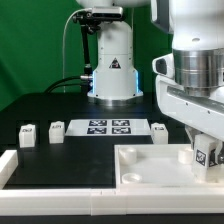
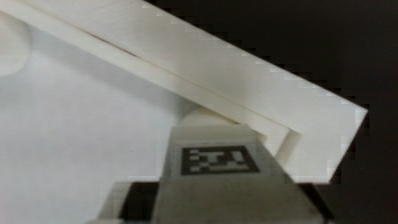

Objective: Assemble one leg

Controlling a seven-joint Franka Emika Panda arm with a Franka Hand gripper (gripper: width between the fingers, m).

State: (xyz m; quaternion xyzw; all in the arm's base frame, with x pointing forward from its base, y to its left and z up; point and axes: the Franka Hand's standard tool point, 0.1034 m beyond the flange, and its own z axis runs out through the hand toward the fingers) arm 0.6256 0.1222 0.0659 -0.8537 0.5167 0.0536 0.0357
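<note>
My gripper is shut on a leg, a small white block whose black-and-white tag faces the exterior camera. I hold it upright over the corner of the large white tray-like part that lies on the exterior view's right. In the wrist view the leg stands between my fingers, close against the tray's raised rim at that corner. In the exterior view the leg's lower end shows below my fingers. Three more legs stand on the black table: two on the exterior view's left and one right of the middle.
The marker board lies flat between the loose legs. The arm's base stands behind it. A white raised border runs along the front and left of the table, next to the tray.
</note>
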